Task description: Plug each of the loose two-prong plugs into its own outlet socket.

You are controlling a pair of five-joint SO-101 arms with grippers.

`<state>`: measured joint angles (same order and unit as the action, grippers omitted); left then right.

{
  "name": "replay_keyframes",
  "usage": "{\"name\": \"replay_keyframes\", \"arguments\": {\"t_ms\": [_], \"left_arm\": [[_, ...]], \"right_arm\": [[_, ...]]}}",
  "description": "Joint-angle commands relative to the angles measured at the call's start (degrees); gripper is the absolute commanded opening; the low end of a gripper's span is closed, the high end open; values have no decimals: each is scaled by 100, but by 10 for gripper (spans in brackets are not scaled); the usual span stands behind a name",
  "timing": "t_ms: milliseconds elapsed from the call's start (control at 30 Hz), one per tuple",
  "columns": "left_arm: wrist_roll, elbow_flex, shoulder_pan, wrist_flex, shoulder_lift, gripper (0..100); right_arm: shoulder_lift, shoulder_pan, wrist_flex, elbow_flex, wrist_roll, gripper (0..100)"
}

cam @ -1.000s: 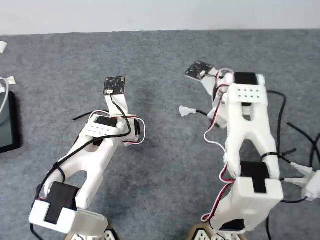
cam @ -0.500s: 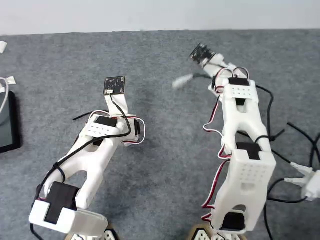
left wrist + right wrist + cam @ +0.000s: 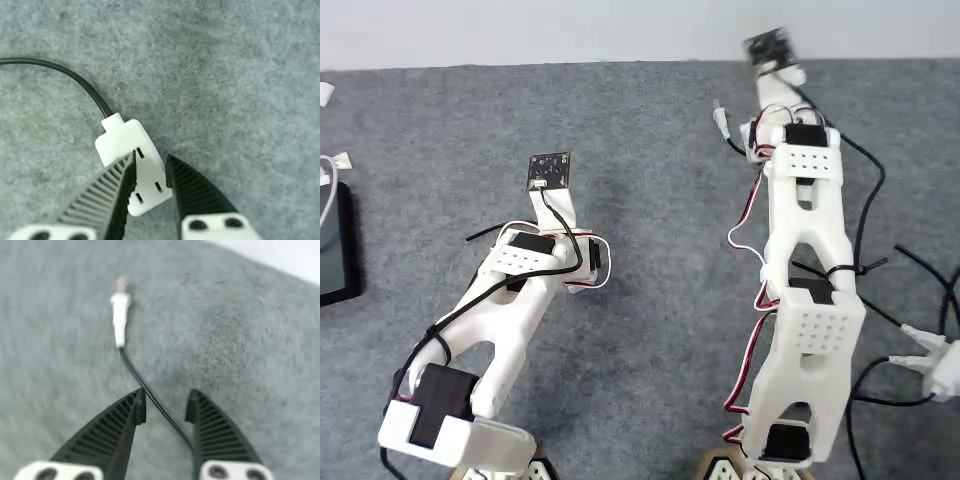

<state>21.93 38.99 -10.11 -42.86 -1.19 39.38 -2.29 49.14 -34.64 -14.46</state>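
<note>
1. Grey felt-like worktop (image 3: 650, 250), with both arms over it. The right arm is stretched toward the far edge.
2. Plug (image 3: 120, 310): a small white body lying well ahead of the right hand (image 3: 166, 400). The plug cable (image 3: 131, 371) trails back into that hand.
3. Our read on handling: the plug is light and rigid and the cable is limp, so pulling the cable gives no control over how the prongs point. We'd grip the white body across its flat sides, behind the prongs.
4. Right hand: fingers moderately apart, not clenched. The plug cable runs through the gap and ends against one finger's inner face. We can't tell if it's pinched there. Nothing touches the plug body.
5. Outlet socket (image 3: 122, 137): a white block with slots facing up. The socket cable (image 3: 60, 70) leaves its far end.
6. Left hand (image 3: 150, 162): narrow gap, fingers over the block's near end, with slots visible between them. It isn't clamping the sides, and we can't tell if it touches from above.
7. The socket looks light too. We expect it to skid under insertion force unless pinned.
</note>
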Motion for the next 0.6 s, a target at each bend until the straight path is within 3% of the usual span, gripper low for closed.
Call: {"name": "replay_keyframes", "arguments": {"t_ms": [0, 67, 133, 333, 567], "left_arm": [[-9, 180, 105, -105, -35, 12], [-9, 180, 105, -105, -35, 12], [-9, 180, 105, -105, -35, 12], [-9, 180, 132, -105, -35, 12], [-9, 180, 132, -105, -35, 12]], "right_arm": [[110, 4, 31, -826, 2620, 68], [435, -13, -110, -1143, 3552, 91], [822, 154, -171, -1547, 3543, 134], [2246, 725, -497, -3112, 1037, 158], [3662, 453, -418, -4369, -88, 147]]}}
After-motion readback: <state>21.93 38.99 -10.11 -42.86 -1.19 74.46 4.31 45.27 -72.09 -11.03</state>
